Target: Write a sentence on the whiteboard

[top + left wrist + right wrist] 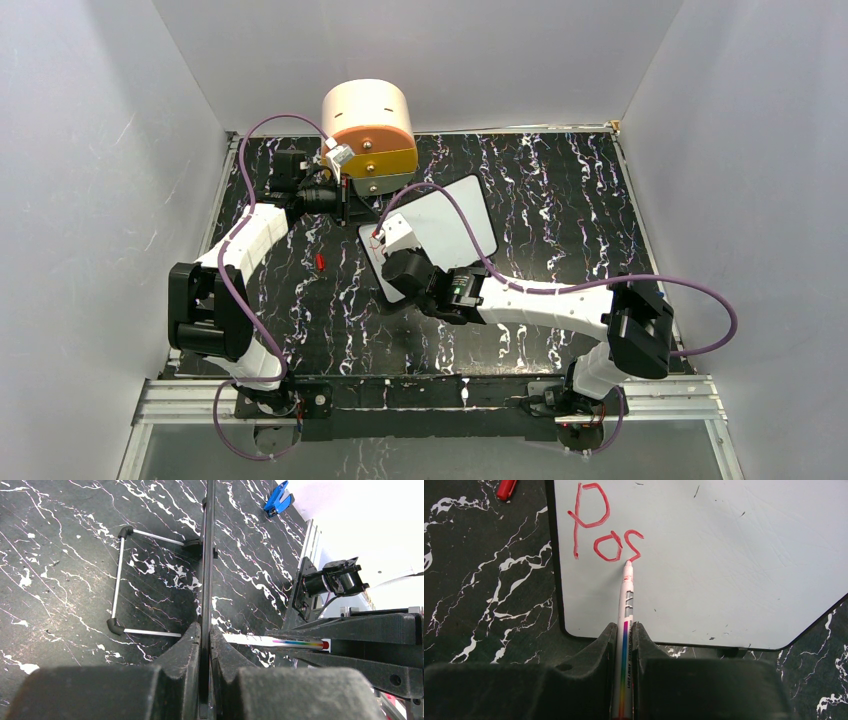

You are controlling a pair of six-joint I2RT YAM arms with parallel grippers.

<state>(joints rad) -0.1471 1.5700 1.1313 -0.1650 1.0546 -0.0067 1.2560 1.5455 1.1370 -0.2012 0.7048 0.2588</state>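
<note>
The whiteboard [455, 225] lies tilted on the black table, its near left part hidden under my right wrist. In the right wrist view the whiteboard [724, 565] carries the sentence [601, 535], red letters reading "Pos" near its top left corner. My right gripper [624, 629] is shut on a white marker [626, 600] whose red tip touches the end of the "s". My left gripper [205, 630] is shut on the whiteboard's thin black edge [206, 570], seen edge-on. From above, the left gripper [345, 207] sits at the board's far left edge and the right gripper [388, 240] over its left part.
A round cream and orange drawer unit [370, 135] stands at the back, close to the left gripper. A red marker cap [320, 261] lies on the table left of the board. A wire stand [120, 580] and a blue clip [276, 499] show in the left wrist view.
</note>
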